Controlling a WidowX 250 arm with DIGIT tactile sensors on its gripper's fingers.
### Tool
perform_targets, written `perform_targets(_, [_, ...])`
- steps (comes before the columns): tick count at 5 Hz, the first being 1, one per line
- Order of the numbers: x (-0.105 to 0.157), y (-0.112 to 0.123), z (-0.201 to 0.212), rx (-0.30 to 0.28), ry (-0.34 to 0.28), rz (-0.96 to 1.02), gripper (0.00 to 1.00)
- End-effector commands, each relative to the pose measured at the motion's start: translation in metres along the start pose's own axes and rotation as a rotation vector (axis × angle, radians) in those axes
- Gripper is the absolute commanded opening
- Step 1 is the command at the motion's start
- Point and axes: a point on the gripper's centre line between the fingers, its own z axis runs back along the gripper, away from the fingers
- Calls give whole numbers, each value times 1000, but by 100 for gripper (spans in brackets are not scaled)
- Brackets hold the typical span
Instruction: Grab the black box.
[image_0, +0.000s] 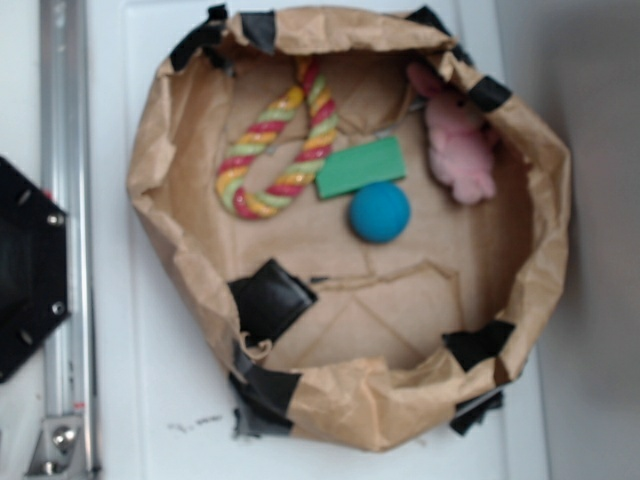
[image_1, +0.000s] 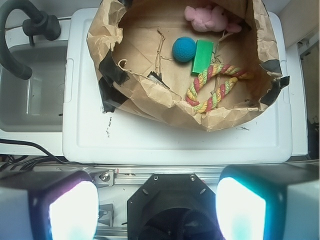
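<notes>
The black box (image_0: 272, 297) lies tilted against the inner lower-left wall of the brown paper basin (image_0: 540, 240), between two black tape strips. In the wrist view only a dark corner of the black box (image_1: 155, 77) peeks over the crumpled paper wall. My gripper (image_1: 157, 210) is open, its two glowing pads (image_1: 74, 210) far apart with nothing between them. It hangs high over the robot's black base (image_1: 167, 210), outside the basin and well short of the box. The exterior view does not show the gripper.
Inside the basin lie a blue ball (image_0: 380, 212), a green block (image_0: 361, 167), a striped rope toy (image_0: 280, 145) and a pink plush (image_0: 458, 145). An aluminium rail (image_0: 65, 240) runs along the left. A sink (image_1: 35, 90) sits beside the white table (image_1: 175, 140).
</notes>
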Motion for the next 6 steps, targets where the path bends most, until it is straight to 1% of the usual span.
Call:
perform_targets(1, [0, 0, 0, 0, 0, 0, 100])
perform_targets(2, [49, 5, -15, -2, 117, 191, 100])
perform_targets(3, [96, 16, -32, 37, 135, 361, 100])
perform_targets(4, [123, 26, -47, 26, 164, 537, 100])
perform_targets(5, [112, 38, -64, 66, 197, 788, 100])
perform_targets(6, [98, 45, -81, 51, 202, 922, 100])
